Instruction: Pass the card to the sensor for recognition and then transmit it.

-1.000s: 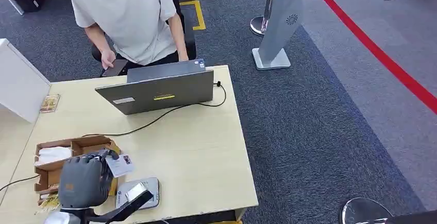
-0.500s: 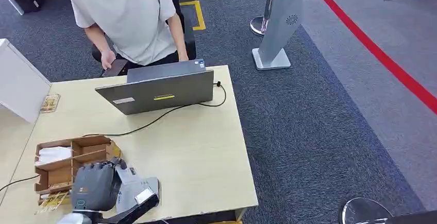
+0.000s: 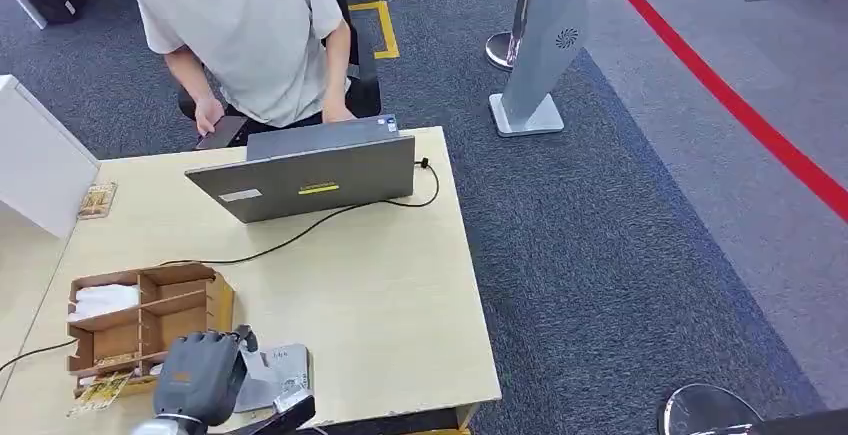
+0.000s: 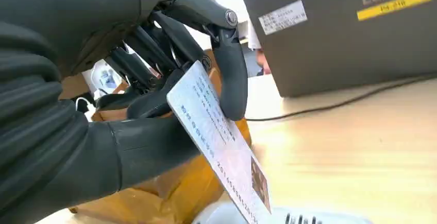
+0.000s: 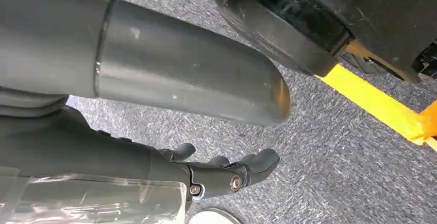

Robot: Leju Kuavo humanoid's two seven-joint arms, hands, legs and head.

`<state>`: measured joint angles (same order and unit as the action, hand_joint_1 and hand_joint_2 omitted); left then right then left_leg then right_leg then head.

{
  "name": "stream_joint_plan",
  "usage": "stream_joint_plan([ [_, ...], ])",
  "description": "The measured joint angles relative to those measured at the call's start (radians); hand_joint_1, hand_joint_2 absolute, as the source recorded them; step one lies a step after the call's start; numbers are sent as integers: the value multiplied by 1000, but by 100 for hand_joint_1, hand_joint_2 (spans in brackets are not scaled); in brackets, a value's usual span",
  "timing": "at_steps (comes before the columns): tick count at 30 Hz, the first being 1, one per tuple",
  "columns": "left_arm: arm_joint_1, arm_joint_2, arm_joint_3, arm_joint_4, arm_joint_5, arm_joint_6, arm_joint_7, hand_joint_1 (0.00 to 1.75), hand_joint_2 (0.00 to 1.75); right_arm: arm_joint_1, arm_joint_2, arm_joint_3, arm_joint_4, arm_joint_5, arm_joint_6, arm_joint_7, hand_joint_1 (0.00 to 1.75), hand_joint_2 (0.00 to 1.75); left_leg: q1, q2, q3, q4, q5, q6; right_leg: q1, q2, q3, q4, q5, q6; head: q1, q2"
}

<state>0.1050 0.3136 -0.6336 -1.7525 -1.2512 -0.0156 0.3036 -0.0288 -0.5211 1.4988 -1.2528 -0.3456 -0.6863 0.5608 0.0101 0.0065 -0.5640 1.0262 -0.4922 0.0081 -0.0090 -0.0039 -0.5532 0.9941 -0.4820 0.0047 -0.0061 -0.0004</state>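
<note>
The left hand [image 3: 200, 383], at the lower left of the head view, has its thumb and fingers [image 4: 230, 74] clamped on the card [image 4: 219, 141], which is tilted with its lower edge just above the sensor [image 3: 283, 367], a grey pad at the near table [image 3: 400, 285] edge; whether card and pad touch cannot be determined. Judgement: the card is picked up and the presentation for recognition is in hand; the reading itself is unconfirmed, and the handover is outstanding. A person [image 3: 245, 35] sits behind the laptop [image 3: 305, 175] at upper centre, the likely recipient. The right hand [image 5: 227, 175] hangs over carpet, fingers loosely curled and apart, holding nothing.
</note>
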Motion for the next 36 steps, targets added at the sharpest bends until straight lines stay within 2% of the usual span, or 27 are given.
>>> stream_joint_plan([
  [16, 4, 39, -16, 0, 31, -72, 33, 175, 175, 0, 0, -5, -1, 33, 10, 13, 0, 0, 0, 0, 0, 0, 0, 0, 0, 0, 0, 0, 0, 0, 0, 0],
  [25, 4, 58, -25, 0, 48, -84, 48, 175, 175, 0, 1, -14, 2, 52, 27, 14, 0, 0, 0, 0, 0, 0, 0, 0, 0, 0, 0, 0, 0, 0, 0, 0],
  [30, 3, 56, -25, -2, 30, -43, 49, 175, 175, 2, 2, -23, 3, 71, 31, 14, 0, 0, 0, 0, 0, 0, 0, 0, 0, 0, 0, 0, 0, 0, 0, 0],
  [34, 3, 45, -25, -21, -22, 40, 27, 175, 175, 8, 2, -26, 2, 77, 26, 20, 0, 0, 0, 0, 0, 0, 0, 0, 0, 0, 0, 0, 0, 0, 0, 0],
  [36, 2, 37, -25, -32, -34, 50, 25, 175, 175, 12, 2, -29, 0, 85, 24, 20, 0, 0, 0, 0, 0, 0, 0, 0, 0, 0, 0, 0, 0, 0, 0, 0],
])
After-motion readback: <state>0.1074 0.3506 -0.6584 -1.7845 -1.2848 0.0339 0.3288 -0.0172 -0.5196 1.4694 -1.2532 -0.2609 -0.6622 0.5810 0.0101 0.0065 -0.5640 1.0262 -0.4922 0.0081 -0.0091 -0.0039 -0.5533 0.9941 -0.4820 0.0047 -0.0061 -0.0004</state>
